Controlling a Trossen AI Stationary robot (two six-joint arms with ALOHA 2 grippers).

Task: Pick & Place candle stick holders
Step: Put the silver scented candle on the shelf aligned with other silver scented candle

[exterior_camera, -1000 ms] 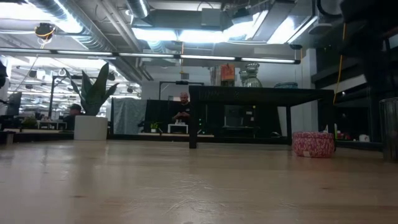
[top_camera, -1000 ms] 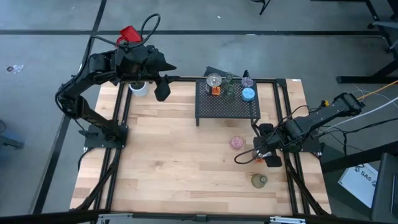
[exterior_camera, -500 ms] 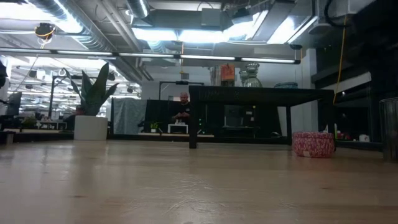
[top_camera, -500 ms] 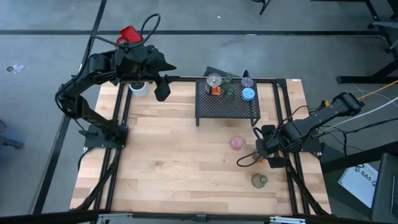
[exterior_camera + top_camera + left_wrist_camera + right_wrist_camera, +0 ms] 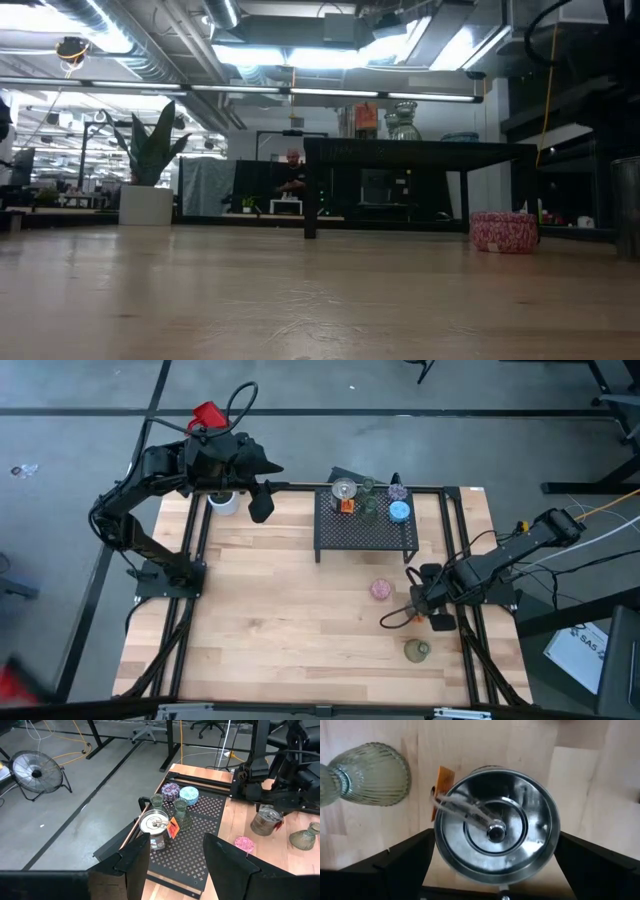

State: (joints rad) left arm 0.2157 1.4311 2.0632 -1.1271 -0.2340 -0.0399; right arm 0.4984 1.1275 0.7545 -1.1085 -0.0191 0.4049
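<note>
Nearest the front edge of the pale wooden table [image 5: 280,620], on the right side, an olive-green ribbed glass candle stick holder [image 5: 417,650] stands upright. Its wide bell is down, its narrow neck up, so its long axis is vertical.

Just behind it the right gripper [image 5: 428,603] hangs nose-down over a silvery round metal candle stick holder [image 5: 495,825]. This holder also stands upright, its open mouth facing straight up. The gripper's dark fingers [image 5: 405,865] are spread as wide as they go, one on each side of the rim, and the holder rests on the wood. An orange tag [image 5: 442,782] sticks out from its side toward the green glass one; no print on it can be read.

Farther in, a pink speckled round holder [image 5: 380,589] sits alone, flat on the table.

Behind that stands the black mesh rack [image 5: 365,532]. It carries a second silvery holder [image 5: 152,827] with an orange tag, two small green glass holders [image 5: 181,815], a purple-speckled one [image 5: 171,791] and a blue one [image 5: 189,795], all upright.

At the far left corner the left gripper [image 5: 260,508] hovers beside a white pot [image 5: 224,501], its fingers partly apart and empty.

Since a second ago the right gripper has come down slightly; the left arm and every holder have stayed put.
</note>
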